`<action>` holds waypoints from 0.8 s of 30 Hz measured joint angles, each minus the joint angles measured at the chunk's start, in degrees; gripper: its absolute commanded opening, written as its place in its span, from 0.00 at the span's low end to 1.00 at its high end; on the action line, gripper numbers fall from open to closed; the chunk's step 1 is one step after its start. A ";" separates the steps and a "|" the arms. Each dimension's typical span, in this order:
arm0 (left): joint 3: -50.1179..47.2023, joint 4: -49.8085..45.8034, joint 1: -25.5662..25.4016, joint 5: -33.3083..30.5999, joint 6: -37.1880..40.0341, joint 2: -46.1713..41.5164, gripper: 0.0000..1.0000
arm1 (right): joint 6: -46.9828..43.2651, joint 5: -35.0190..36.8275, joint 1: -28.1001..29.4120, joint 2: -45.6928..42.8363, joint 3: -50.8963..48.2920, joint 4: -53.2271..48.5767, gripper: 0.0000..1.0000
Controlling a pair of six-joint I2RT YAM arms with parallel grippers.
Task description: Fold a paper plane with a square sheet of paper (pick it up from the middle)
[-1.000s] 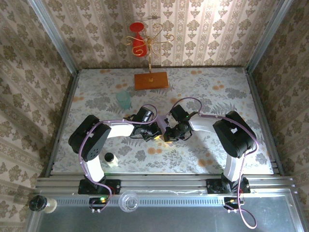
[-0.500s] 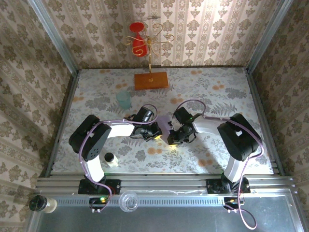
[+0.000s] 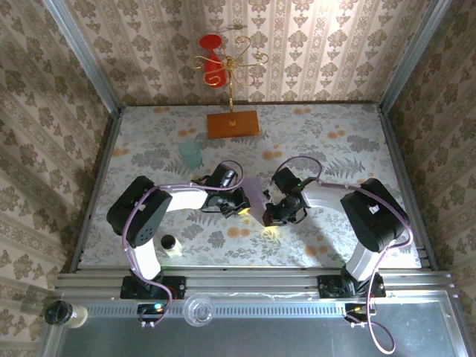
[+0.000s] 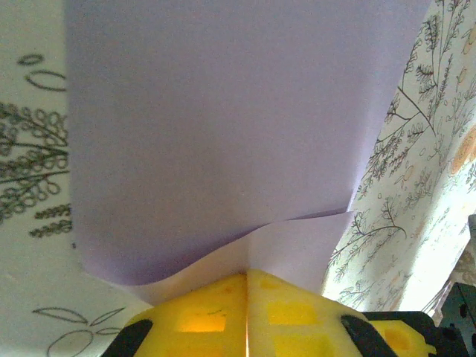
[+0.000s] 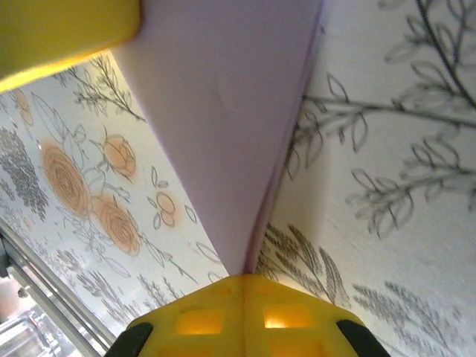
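Pinching the sheet of paper [image 3: 257, 195] between them, left fingers [image 4: 246, 291] and right fingers [image 5: 244, 288] both clenched on its edges, top view giving a small lilac strip, wrist views revealing thin smooth folded layers, one tapering point, floral tabletop [image 5: 387, 149] underneath.

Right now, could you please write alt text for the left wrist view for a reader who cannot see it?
A partly folded lilac sheet of paper spreads against the floral tablecloth, its near edge pinched between the left arm's shut yellow fingers at bottom centre.
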 measured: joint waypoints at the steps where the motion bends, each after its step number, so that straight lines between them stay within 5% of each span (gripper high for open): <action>1: 0.07 -0.11 0.00 0.02 0.00 0.00 0.09 | 0.00 0.15 -0.04 -0.76 -0.26 -0.68 0.09; 16: 0.37 -0.61 0.00 0.00 0.04 0.00 0.09 | 4.59 7.08 -0.13 -4.39 3.67 0.85 0.41; 24: 0.74 -0.81 0.00 -0.02 0.02 0.17 0.09 | 2.12 7.50 0.85 0.15 7.80 1.03 0.09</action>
